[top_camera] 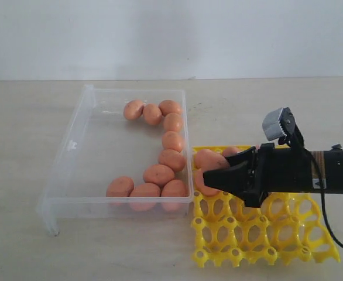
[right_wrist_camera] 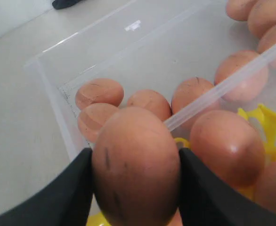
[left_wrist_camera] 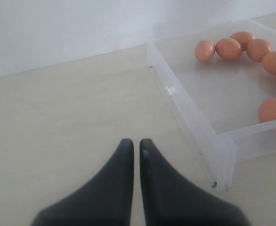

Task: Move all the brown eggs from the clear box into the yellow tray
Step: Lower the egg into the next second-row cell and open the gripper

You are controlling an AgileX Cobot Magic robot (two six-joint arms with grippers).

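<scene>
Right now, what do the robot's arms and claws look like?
Both are black. The right gripper is wedge-shaped, on a chunky black arm with a brownish band, a small grey camera block on top and a thin black cable hanging down. The left gripper has two smooth, pointed black fingers.

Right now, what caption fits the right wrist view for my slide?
The right fingers hold a brown egg over the yellow tray, beside the clear box.

brown eggs (top_camera: 158, 174) lining clear box (top_camera: 63, 158), several atop yellow tray (top_camera: 265, 234)
</scene>
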